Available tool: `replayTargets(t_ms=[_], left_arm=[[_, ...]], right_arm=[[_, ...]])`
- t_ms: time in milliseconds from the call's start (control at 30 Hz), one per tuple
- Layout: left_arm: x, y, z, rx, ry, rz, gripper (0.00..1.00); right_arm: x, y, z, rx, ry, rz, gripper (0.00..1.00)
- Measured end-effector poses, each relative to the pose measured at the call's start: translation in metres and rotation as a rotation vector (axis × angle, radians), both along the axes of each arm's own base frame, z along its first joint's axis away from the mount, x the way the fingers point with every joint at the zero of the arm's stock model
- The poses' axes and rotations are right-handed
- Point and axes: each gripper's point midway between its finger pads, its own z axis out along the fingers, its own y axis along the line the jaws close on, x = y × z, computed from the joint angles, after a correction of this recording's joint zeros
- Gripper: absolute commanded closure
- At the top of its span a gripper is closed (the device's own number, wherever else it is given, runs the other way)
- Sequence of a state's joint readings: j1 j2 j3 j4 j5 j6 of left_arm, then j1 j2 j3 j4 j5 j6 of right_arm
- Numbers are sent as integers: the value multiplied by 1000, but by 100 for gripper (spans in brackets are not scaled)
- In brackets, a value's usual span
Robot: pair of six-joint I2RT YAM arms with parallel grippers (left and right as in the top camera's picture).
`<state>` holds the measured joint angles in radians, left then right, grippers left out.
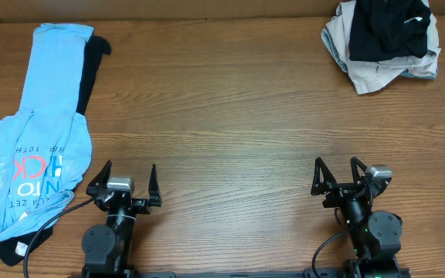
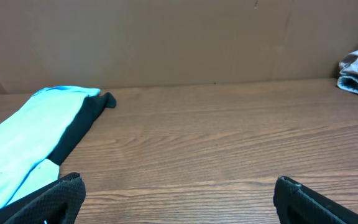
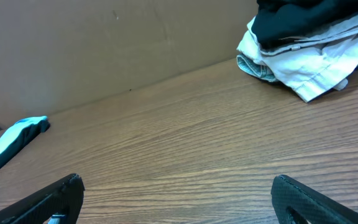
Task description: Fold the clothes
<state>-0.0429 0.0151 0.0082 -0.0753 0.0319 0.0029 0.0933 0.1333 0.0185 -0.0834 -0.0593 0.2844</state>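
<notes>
A light blue shirt [image 1: 41, 123] with red and white print lies folded lengthwise on a dark garment [image 1: 91, 66] along the table's left side; both also show in the left wrist view [image 2: 23, 143]. A pile of folded clothes [image 1: 383, 42], black on white and grey, sits at the back right and shows in the right wrist view [image 3: 309, 43]. My left gripper [image 1: 127, 179] is open and empty near the front edge, just right of the blue shirt. My right gripper [image 1: 338, 174] is open and empty at the front right.
The wooden table [image 1: 222, 116] stretches between the two clothes heaps. A cardboard-coloured wall [image 2: 166, 37] runs along the table's back edge. A black cable [image 1: 49, 220] crosses the blue shirt's near end.
</notes>
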Motion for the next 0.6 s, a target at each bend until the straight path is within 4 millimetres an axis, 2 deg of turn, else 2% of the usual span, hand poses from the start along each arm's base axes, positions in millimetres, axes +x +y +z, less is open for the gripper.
replayTargets(t_ms=[600], left_arm=[[0,0,0,0,0,0,0]], right_arm=[[0,0,0,0,0,0,0]])
